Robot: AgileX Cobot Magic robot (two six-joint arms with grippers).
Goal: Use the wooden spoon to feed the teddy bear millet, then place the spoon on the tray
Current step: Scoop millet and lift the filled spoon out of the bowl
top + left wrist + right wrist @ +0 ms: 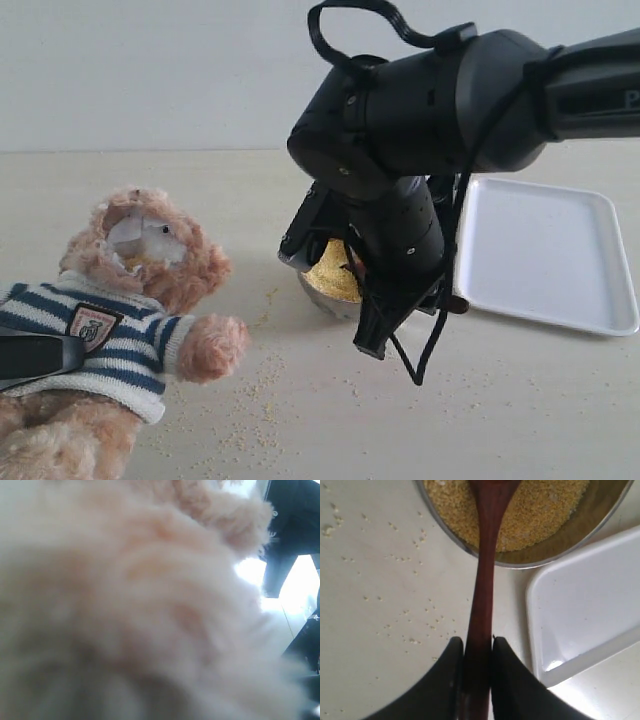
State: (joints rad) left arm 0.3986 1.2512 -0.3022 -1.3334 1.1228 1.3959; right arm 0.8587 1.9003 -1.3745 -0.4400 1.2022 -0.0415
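The teddy bear (150, 260) sits at the left in its striped sweater, and its fur (125, 580) fills the left wrist view. One black finger (40, 355) of my left gripper lies across the sweater, gripping the bear's body. My right gripper (478, 642) is shut on the handle of the wooden spoon (482, 580). The spoon's tip dips into the millet (535, 510) in the metal bowl (580, 535). In the exterior view my right arm (400, 230) covers most of the bowl (330, 298); some millet (335, 272) shows. The white tray (545, 250) lies right of the bowl.
Loose grains (250, 410) are scattered on the pale table in front of the bear and beside the bowl (410, 625). The tray's corner (540, 585) lies close to the bowl's rim. A black cable (430, 350) hangs from my right wrist.
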